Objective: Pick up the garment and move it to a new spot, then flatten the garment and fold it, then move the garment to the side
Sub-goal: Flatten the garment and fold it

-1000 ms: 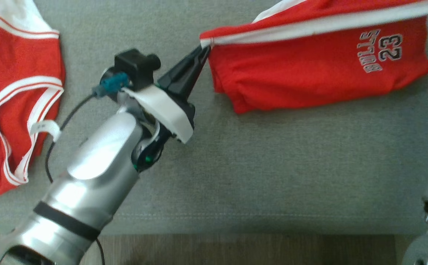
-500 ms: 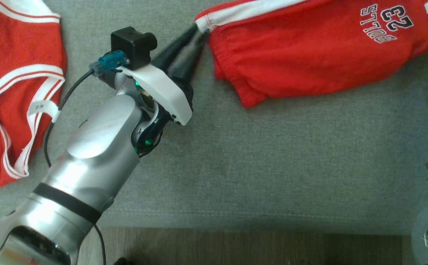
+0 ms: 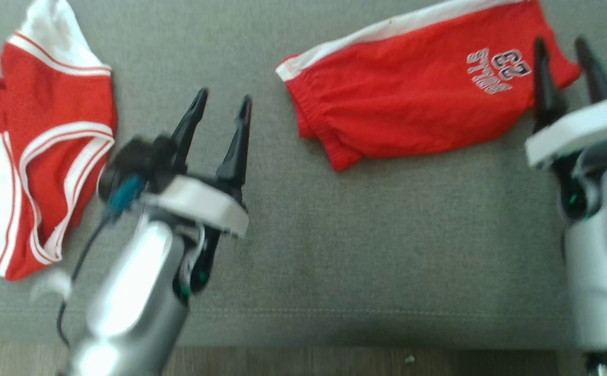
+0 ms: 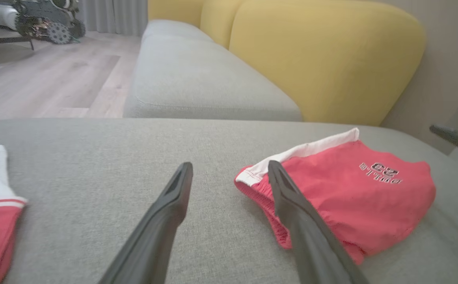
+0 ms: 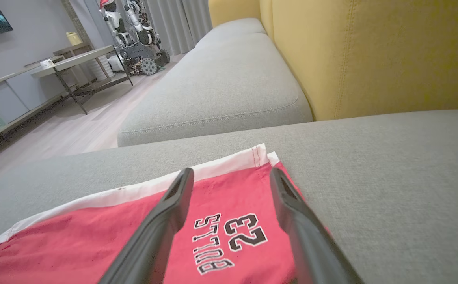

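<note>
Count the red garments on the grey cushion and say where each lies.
2. The red shorts printed with 23 lie on the far right of the grey cushion; the red-and-white jersey lies at its left side. Others may lie outside the frame.

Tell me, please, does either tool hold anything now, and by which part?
Nothing is held. The left tool is open, apart from the red shorts. The right tool is open over their printed end and grips no cloth.
</note>
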Robot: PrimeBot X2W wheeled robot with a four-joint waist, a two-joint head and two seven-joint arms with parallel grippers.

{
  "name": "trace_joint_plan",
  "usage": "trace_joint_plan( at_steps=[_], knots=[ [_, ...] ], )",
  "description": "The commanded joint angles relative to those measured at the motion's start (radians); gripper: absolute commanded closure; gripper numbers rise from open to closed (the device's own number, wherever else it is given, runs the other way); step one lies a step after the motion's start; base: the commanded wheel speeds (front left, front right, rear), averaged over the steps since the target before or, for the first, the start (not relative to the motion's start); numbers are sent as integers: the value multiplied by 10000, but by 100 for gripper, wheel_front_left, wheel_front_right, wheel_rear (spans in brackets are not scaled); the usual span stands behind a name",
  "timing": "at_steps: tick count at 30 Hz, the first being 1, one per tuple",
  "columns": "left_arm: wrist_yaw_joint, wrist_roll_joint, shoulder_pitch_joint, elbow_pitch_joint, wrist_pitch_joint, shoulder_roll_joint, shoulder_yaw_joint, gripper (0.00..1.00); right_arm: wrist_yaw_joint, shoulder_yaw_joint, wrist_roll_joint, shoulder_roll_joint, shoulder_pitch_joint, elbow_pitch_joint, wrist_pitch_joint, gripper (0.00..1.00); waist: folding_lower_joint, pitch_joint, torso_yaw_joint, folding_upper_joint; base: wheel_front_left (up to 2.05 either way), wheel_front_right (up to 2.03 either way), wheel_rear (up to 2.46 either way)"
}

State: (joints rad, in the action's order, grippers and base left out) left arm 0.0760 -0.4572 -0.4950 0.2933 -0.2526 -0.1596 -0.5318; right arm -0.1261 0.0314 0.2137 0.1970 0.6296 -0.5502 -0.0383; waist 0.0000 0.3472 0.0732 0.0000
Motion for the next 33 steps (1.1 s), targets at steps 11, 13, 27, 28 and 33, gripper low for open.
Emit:
trace_joint_plan(
  at_steps=[11, 13, 27, 28, 33],
  knots=[
    [870, 2662, 3326, -3774, -90, 863, 1736, 0, -46, -253, -1211, -104, -1518, 779, 436, 0, 0, -1010, 736, 0, 0, 0, 0],
    [931, 3125, 3543, -3978, -90, 934, 1634, 0, -46, -547, -1295, 80, -1421, 709, 333, 0, 0, -940, 953, 0, 0, 0, 0],
    [1078, 3706, 3391, -3961, -91, 1089, 392, 0, -46, -1716, -1978, 2345, 708, -1815, -1664, 0, 0, 158, 2158, 0, 0, 0, 0],
    [1089, 3686, 3322, -3932, -91, 1090, 325, 0, -46, -1595, -1944, 2461, 874, -2007, -1850, 0, 0, 255, 2184, 0, 0, 0, 0],
    [1043, 3816, 2828, -3734, -91, 1092, 33, 0, -46, -853, -1555, 2798, 1783, -2777, -2640, 0, 0, 781, 2086, 0, 0, 0, 0]
  ],
)
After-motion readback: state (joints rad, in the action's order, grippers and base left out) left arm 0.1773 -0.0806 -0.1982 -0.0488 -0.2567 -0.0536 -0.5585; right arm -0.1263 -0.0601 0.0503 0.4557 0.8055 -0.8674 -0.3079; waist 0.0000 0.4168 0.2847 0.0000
